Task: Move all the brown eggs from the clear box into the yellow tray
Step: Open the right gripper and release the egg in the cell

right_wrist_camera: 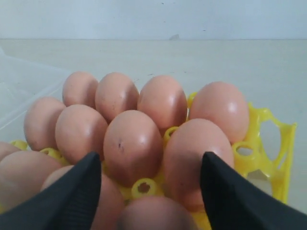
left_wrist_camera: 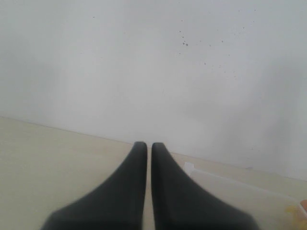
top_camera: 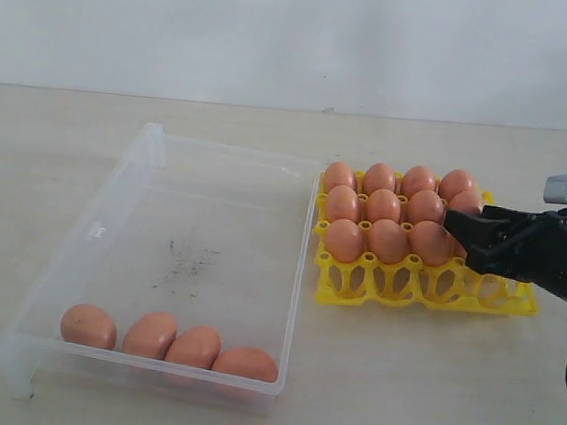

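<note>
Four smooth brown eggs (top_camera: 195, 346) lie inside the clear box (top_camera: 218, 216).

Right end effector (right_wrist_camera: 151, 160) partly open; left end effector (left_wrist_camera: 149, 148) closed to a thin slit.

No readable text, no labels, no brand marks, no numbers or signs on anything in any of the three views

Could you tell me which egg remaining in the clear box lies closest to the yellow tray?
The egg at the row's right end in the exterior view; the other three lie farther left.
</note>
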Controlling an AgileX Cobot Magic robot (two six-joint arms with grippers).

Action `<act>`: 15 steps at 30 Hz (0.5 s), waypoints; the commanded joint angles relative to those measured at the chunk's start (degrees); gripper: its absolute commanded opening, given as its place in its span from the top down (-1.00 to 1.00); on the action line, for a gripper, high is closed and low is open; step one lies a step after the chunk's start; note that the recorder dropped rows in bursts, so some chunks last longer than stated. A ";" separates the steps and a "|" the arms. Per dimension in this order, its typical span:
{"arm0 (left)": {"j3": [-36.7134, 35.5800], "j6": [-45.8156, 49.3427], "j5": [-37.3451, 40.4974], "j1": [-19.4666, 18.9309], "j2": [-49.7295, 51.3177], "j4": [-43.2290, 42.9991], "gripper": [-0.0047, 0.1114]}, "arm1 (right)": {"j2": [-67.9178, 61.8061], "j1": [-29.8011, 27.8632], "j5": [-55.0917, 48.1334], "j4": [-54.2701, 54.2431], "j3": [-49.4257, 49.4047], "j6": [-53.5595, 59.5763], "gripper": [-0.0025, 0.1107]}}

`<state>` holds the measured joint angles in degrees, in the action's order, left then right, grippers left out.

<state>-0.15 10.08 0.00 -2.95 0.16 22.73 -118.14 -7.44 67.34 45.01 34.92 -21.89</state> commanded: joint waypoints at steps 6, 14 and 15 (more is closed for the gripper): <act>0.15 0.33 0.00 0.24 -0.16 0.28 0.85 | 8.50 -0.04 -6.76 -1.06 -0.01 -0.47 -0.04; 0.15 0.33 0.00 0.24 -0.16 0.28 0.85 | 13.67 -0.04 -2.03 4.35 -0.01 -10.16 -0.01; 0.15 0.33 0.00 0.24 -0.16 0.28 0.85 | 14.15 -0.04 1.28 5.78 -0.01 -11.14 0.05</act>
<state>-0.15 10.08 0.00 -2.95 0.16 22.73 -105.69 -7.44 62.27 46.99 34.92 -30.14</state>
